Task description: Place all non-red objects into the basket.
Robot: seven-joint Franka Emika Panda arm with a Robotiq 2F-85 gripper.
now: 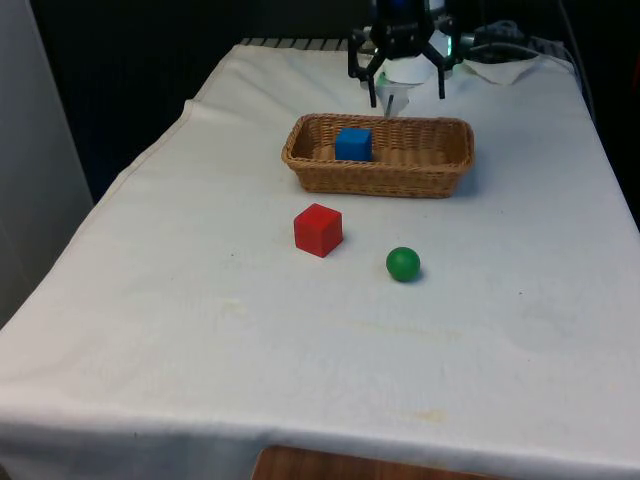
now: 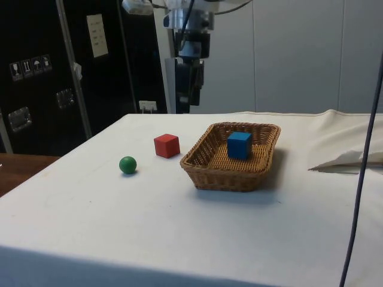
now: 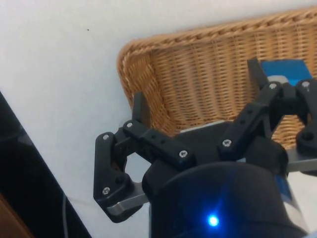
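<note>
The claw (image 1: pixel 407 92) hangs released and empty at the top centre of the front view, above the far rim of the wicker basket (image 1: pixel 420 178), its two fingers (image 3: pixel 140 106) spread wide apart. A blue cube (image 1: pixel 353 144) sits inside the basket, toward its end on the front view's left. On the table (image 1: pixel 200 330), a red cube (image 1: pixel 318 229) stands just below the basket, and a green ball (image 1: pixel 403 264) lies near it, slightly lower and to the right.

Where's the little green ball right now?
The green ball lies on the white cloth, just to the front view's right of the red cube, outside the basket.
</note>
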